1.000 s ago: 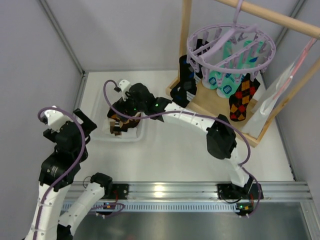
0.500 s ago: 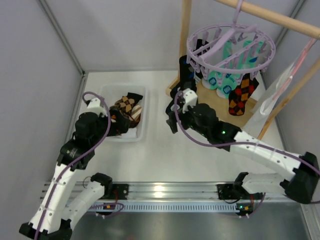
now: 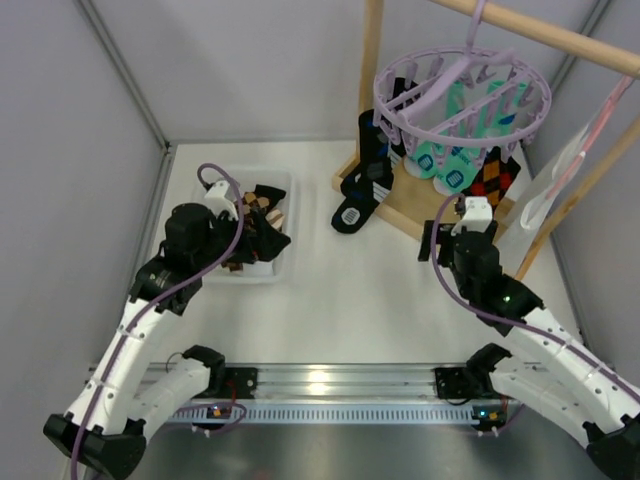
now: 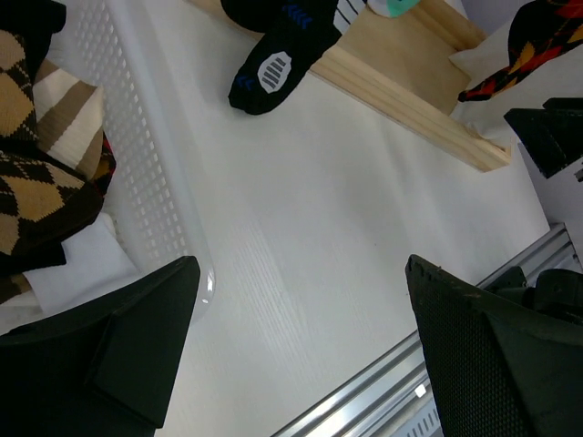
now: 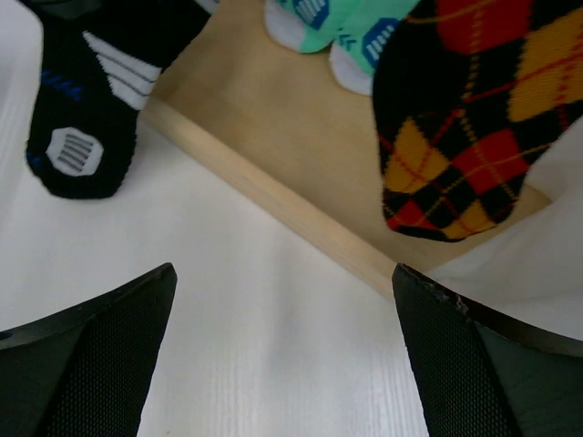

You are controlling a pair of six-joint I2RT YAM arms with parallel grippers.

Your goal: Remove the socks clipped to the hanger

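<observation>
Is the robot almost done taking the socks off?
Not yet. Done: brown argyle socks lie in the white basket. In hand: nothing; left gripper and right gripper stand open. Left: black socks, mint socks and an orange argyle sock hang from the hanger.

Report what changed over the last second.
The right arm pulled back from the white basket and swung right; the right pincer, open, now faces the orange-and-black argyle sock on the hanger. The left arm came forward from the left edge; the left pincer, open, is now over the basket's right edge. Neither holds anything. The hanger, its clipped socks and the brown argyle socks in the basket stayed put.
</observation>
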